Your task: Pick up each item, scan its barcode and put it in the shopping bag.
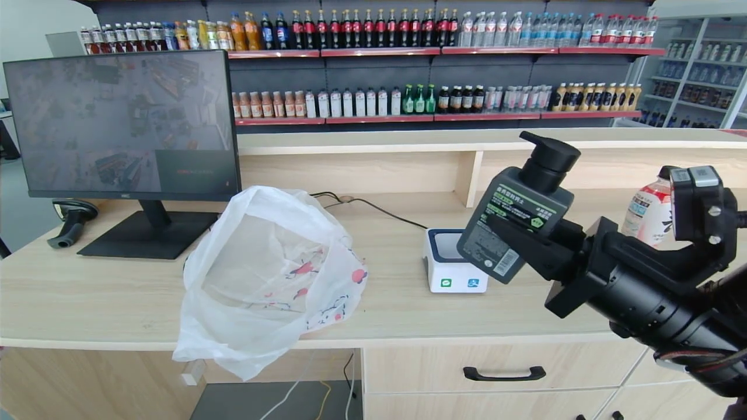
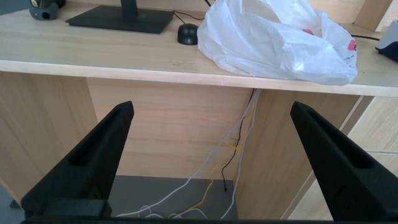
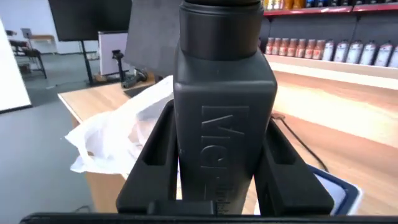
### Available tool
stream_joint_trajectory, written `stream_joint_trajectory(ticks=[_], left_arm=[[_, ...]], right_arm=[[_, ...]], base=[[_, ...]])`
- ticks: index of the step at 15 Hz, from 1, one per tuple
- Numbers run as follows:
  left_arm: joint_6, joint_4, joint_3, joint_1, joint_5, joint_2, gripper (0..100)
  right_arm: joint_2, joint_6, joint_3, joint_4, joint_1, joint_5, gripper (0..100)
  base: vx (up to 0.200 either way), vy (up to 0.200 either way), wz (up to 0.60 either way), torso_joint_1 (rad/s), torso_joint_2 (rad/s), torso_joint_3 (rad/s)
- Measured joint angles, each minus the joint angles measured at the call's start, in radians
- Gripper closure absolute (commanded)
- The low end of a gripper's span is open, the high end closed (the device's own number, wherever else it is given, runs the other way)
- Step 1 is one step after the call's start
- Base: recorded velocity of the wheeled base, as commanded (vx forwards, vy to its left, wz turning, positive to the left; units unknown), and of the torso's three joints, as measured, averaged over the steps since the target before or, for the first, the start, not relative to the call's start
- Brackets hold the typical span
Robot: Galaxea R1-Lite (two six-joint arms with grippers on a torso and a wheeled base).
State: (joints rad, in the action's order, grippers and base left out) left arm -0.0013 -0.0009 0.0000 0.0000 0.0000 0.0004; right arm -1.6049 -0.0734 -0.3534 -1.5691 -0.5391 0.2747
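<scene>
Scanning step: right gripper [image 1: 525,236], clamped on the pump bottle [image 1: 513,207], holds it at the scanner [image 1: 446,277]. Next: carry it left to the shopping bag [image 1: 262,274]. Left gripper [image 2: 211,109] gapes empty.

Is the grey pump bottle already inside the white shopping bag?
No, the right gripper holds the grey pump bottle tilted in the air near the scanner, apart from the shopping bag on the counter.

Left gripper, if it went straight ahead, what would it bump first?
Probably the wooden panel under the countertop; the left gripper aims at it, though depth is unclear.
</scene>
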Motion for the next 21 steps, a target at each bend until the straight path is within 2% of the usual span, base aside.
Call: stream_joint_trajectory(ticks=[2,5,8,9,18,21], left_arm=[[0.0,0.0,0.0,0.0,0.0,0.0,0],[0.0,0.0,0.0,0.0,0.0,0.0,0],[0.0,0.0,0.0,0.0,0.0,0.0,0],[0.0,0.0,0.0,0.0,0.0,0.0,0],[0.0,0.0,0.0,0.0,0.0,0.0,0],[0.0,0.001,0.0,0.0,0.0,0.0,0]], right_arm=[[-0.012,0.095,-0.005,0.0,0.055,-0.006,100],[-0.03,0.11,-0.012,0.0,0.101,-0.026,100],[-0.052,0.104,-0.025,-0.001,0.136,-0.259,100],[-0.065,0.101,-0.037,-0.001,0.138,-0.285,100],[-0.125,0.075,-0.037,0.0,0.153,-0.293,100],[-0.127,0.073,-0.045,-0.001,0.147,-0.293,100]], base=[[0.0,0.0,0.0,0.0,0.0,0.0],[0.0,0.0,0.0,0.0,0.0,0.0],[0.0,0.0,0.0,0.0,0.0,0.0],[0.0,0.0,0.0,0.0,0.0,0.0],[0.0,0.0,0.0,0.0,0.0,0.0],[-0.2,0.0,0.0,0.007,0.01,0.001]])
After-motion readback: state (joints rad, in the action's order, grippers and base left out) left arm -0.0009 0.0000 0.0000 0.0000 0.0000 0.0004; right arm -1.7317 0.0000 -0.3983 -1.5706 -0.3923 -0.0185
